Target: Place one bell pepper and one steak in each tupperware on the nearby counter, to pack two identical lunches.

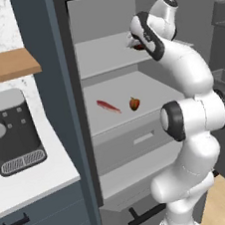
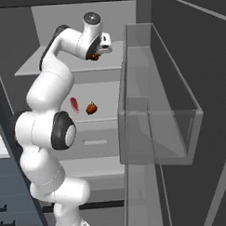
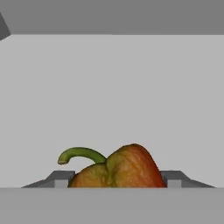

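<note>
Two red-orange bell peppers: one with a curved green stem (image 3: 118,168) sits between my half-open gripper (image 3: 116,178), fingers flanking it on the upper fridge shelf (image 1: 102,55); the other (image 1: 134,103) lies below beside one red raw steak (image 1: 108,106), shown by base views.

A red-orange bell pepper (image 3: 120,168) sits between the pincer's (image 3: 117,179) fingertips.

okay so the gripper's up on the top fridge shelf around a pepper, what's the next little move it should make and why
Probably lift slightly, then draw back out of the fridge. In the hand view the bell pepper sits between the two fingertips, so the gripper seems closed on it, and the upper shelf lies right below, so raising first avoids dragging.
</note>
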Tool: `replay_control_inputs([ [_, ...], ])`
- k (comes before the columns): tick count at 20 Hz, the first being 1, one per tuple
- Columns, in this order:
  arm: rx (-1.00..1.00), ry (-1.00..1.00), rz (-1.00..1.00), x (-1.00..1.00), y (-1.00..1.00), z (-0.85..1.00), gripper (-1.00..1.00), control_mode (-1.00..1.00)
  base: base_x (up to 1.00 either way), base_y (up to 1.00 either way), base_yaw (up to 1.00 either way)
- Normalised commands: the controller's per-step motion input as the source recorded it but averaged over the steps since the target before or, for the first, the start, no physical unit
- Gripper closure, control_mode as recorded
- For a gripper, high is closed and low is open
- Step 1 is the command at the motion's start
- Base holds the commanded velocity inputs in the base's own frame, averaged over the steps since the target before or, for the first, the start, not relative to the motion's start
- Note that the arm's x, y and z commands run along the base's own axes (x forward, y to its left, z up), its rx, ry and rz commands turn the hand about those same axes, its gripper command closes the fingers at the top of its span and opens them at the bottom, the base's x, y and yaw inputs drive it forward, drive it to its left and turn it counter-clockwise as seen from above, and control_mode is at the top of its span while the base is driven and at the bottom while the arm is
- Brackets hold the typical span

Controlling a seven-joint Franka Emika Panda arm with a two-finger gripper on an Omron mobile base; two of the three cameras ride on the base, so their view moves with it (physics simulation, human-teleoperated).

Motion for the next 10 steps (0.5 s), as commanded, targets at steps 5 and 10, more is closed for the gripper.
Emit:
replay_control_inputs([
  [5,-0.02,-0.13,-0.22,-0.7,0.52,0.09,1.0,-1.0,0.0,0.0,0.0],
  [10,0.09,-0.03,-0.14,-1.0,-0.11,0.21,1.0,-1.0,0.0,0.0,0.0],
])
